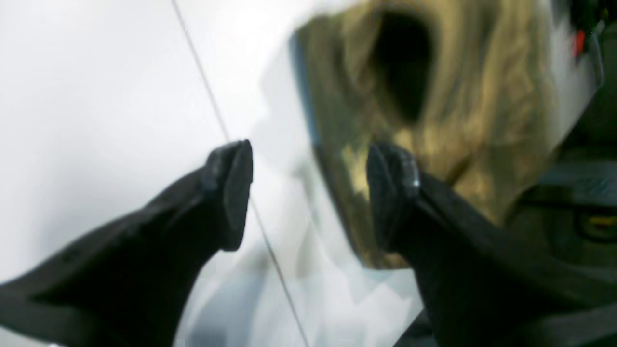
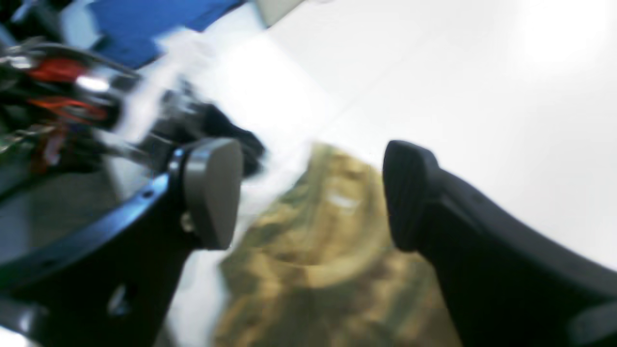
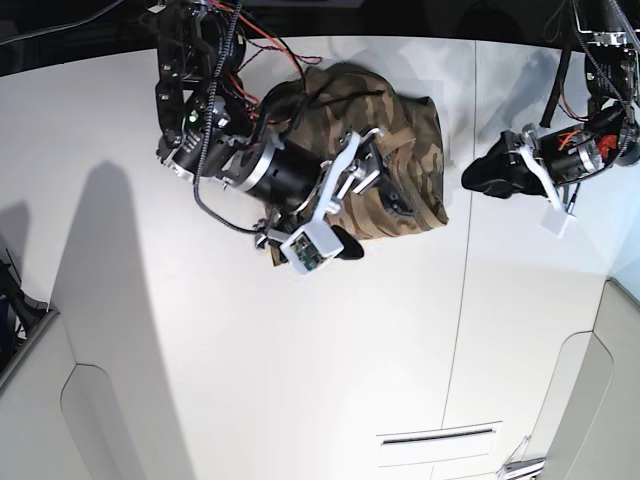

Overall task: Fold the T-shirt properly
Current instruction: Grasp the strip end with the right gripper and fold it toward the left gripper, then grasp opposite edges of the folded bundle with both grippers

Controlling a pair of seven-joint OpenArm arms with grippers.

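Left gripper agape | right gripper agape over T-shirt | no legible writing

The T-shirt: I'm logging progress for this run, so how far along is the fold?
The T-shirt lies on the white table as a bunched, compact bundle with uneven edges, so some folding looks done but not neatly. Neither arm holds cloth: the right pincer is open above the shirt, and the left pincer is open beside it. Squaring the edges and flattening remain.
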